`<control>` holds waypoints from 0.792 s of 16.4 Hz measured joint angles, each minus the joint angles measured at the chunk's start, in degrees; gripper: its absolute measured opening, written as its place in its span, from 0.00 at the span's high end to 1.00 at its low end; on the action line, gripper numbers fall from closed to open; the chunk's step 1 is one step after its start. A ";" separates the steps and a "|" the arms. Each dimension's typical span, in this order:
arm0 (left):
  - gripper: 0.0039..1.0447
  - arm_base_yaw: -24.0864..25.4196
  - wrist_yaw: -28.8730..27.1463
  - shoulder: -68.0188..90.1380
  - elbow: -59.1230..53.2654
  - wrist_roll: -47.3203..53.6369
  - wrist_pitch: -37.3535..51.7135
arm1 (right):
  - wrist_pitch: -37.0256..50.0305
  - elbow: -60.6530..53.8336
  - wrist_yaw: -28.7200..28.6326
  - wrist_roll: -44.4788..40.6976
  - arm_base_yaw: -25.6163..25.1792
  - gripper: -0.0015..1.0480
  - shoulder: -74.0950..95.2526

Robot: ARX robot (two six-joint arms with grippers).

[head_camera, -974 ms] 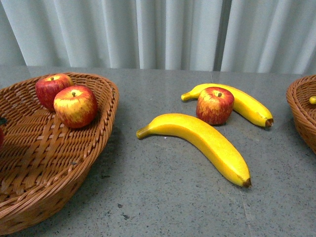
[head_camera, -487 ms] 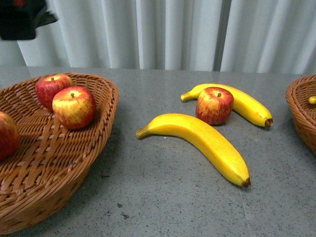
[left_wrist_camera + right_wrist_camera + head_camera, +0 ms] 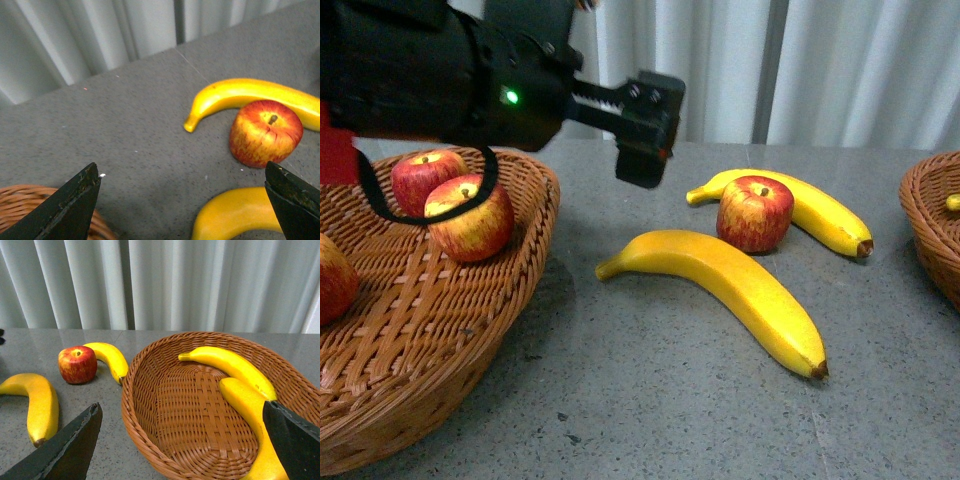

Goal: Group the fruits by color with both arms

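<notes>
my left gripper [image 3: 181,171], released wide and empty, hangs above the tabletop [image 3: 620,400] beside the apple basket [image 3: 545,190]; the one loose apple [image 3: 266,132] lies ahead, tight against the far banana [image 3: 240,94], so i judge i should drop over its stem and close on its free sides. my right gripper [image 3: 181,410], also released, hovers by the banana basket [image 3: 131,390]. grey speckled tabletop, pale pleated curtain [image 3: 720,60] behind.

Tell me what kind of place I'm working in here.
Likely a staged test bench, not a kitchen: a grey speckled table, a plain pleated curtain behind, and a wicker basket of apples plus loose bananas.
</notes>
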 joint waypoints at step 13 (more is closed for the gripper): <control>0.06 -5.53 8.28 16.11 13.27 4.81 1.33 | 0.00 0.00 0.00 0.00 0.00 0.06 0.00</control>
